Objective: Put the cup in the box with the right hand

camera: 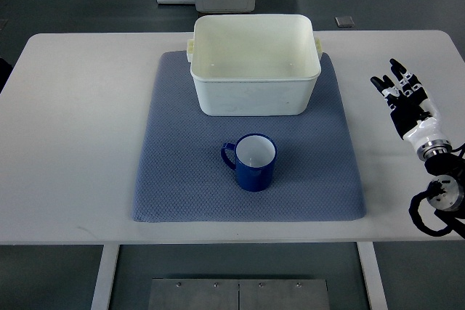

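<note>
- Right hand [405,99] at the right of the frame, fingers extended and holding nothing; its arm is cut off by the edge.
- Blue cup [251,162] stands upright at the centre, below the white box [254,70].

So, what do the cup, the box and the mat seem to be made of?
Cup: probably enamelled metal, glossy blue outside, white inside, thin rim. Box: likely plastic, smooth cream-white, moulded walls and side handles. Mat: apparently woven or foam fabric, matte grey-blue with a fine diamond texture.
</note>
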### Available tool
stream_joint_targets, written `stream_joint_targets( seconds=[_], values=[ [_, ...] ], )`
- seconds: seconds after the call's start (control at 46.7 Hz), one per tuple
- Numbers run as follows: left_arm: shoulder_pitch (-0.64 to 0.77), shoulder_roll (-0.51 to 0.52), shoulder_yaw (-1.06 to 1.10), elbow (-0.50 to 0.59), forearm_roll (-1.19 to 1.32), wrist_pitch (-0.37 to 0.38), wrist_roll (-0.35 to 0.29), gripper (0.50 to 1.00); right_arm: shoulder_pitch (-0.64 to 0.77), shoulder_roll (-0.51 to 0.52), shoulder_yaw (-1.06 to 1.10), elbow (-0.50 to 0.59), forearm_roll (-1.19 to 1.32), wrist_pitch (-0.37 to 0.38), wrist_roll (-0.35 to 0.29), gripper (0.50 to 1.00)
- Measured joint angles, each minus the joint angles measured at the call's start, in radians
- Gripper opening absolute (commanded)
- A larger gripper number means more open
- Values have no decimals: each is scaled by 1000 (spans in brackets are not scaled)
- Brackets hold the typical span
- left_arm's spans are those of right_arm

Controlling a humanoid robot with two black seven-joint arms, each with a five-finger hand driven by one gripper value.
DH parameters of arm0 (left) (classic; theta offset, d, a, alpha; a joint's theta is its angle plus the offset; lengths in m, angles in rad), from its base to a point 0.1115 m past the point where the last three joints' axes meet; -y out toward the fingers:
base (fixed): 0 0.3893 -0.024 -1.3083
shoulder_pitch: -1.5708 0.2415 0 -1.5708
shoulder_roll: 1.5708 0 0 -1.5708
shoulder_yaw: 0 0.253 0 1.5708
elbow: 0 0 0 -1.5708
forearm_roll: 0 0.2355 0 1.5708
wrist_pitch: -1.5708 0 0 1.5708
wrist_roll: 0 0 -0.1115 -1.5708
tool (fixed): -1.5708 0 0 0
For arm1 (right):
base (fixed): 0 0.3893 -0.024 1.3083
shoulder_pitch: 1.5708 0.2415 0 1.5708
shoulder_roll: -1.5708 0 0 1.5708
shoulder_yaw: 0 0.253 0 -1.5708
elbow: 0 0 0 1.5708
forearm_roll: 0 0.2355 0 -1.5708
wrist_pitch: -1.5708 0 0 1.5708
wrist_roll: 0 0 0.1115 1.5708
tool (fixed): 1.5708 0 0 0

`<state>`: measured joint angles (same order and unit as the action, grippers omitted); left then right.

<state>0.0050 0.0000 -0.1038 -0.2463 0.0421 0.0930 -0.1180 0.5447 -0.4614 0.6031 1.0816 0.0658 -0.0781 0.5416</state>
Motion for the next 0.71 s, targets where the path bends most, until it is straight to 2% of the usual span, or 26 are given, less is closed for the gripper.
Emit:
stream_joint_targets(
  seconds=[0.706],
  values=[
    [0,0,-1,1,-1,1,0,1000,0,-2,13,1,-2,-9,2,1000]
  ],
)
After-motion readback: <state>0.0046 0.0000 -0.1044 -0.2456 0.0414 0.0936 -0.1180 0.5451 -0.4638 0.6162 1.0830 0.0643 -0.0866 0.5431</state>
